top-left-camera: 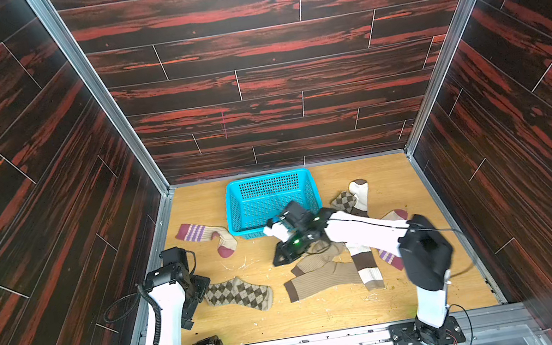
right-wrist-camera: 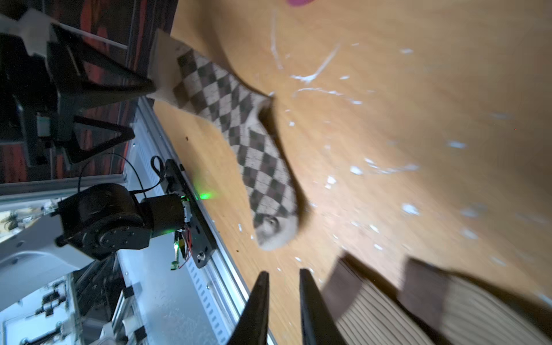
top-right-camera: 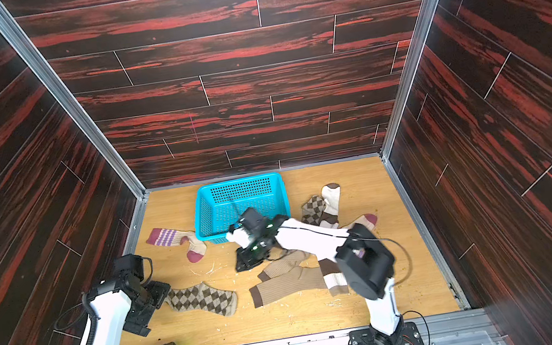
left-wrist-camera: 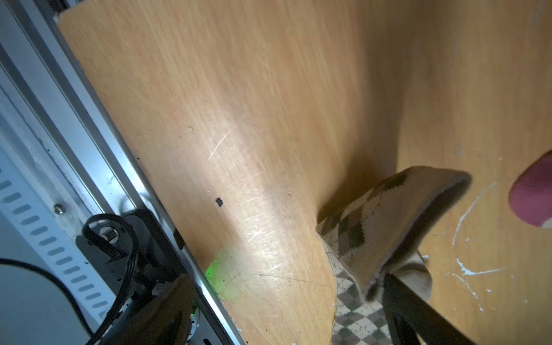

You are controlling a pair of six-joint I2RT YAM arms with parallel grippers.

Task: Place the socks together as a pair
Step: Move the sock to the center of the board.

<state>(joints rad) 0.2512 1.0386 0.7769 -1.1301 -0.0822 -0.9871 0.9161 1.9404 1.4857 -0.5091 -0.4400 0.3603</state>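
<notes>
A tan argyle sock (top-left-camera: 239, 294) (top-right-camera: 204, 297) (right-wrist-camera: 254, 143) lies front left. My left gripper (top-left-camera: 199, 300) (top-right-camera: 154, 308) (left-wrist-camera: 280, 304) stands wide open at its cuff (left-wrist-camera: 388, 215), which curls up against one finger. Two plain ribbed tan socks (top-left-camera: 320, 280) (top-right-camera: 283, 283) (right-wrist-camera: 388, 313) lie side by side in the middle. Just left of their cuffs hovers my right gripper (top-left-camera: 276, 260) (top-right-camera: 240, 266) (right-wrist-camera: 282, 273), its jaws a narrow gap apart with only floor between them. A second argyle sock (top-left-camera: 344, 202) lies far right.
A blue basket (top-left-camera: 268, 182) stands at the back centre. A maroon-striped sock (top-left-camera: 204, 234) lies to its left. White brown-banded socks (top-left-camera: 364, 264) and another striped sock (top-left-camera: 399, 214) lie partly under the right arm. Metal rails edge the floor.
</notes>
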